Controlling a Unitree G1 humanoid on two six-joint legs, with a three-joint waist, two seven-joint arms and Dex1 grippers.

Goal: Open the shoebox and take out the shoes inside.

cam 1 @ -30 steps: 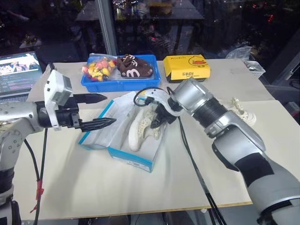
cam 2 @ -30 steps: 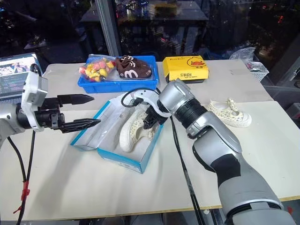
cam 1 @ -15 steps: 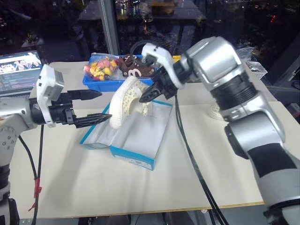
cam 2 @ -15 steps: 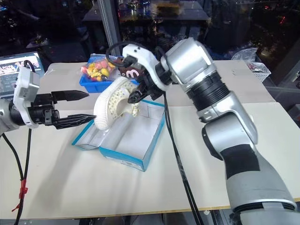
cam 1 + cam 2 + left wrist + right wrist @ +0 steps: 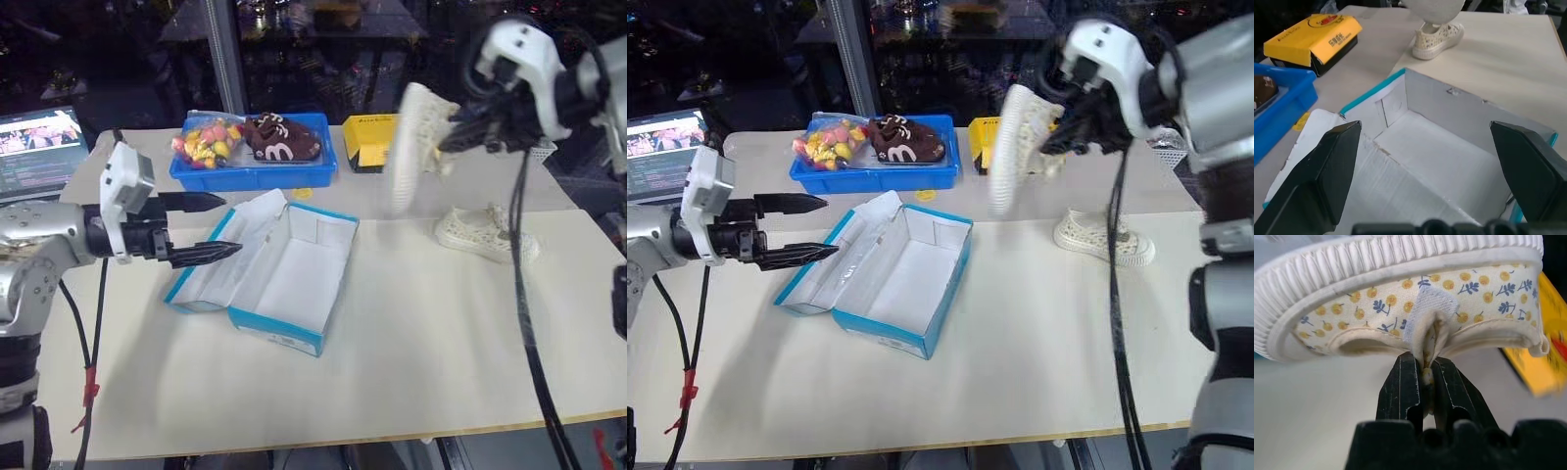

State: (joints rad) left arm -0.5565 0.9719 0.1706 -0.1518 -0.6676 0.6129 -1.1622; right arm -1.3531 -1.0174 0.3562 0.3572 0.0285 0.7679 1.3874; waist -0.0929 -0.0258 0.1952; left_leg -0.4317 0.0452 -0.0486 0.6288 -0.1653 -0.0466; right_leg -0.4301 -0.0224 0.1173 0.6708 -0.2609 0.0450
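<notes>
We see the shoebox [image 5: 277,274] lying open on the table [image 5: 411,352]. R gripper [image 5: 1425,377] pinches one shoe [image 5: 409,147] in the air; other shoe [image 5: 485,233] on table. L gripper [image 5: 211,227] spread wide beside box.

Shoebox [image 5: 284,279]: lay open and empty, its white inside free to reach from above.
Lid side: the left gripper [image 5: 211,230] hovered with fingers spread just above the flap, blocking that approach.
Back edge: blue tray [image 5: 257,174] and yellow box [image 5: 367,142] stood close behind, narrowing the way in.
Right half of table [image 5: 411,333]: one shoe on the table [image 5: 485,235] occupied the far part; the held shoe [image 5: 416,147] hung above it, pinched in the right gripper [image 5: 1422,377].
Front of table: bare and passable.
</notes>
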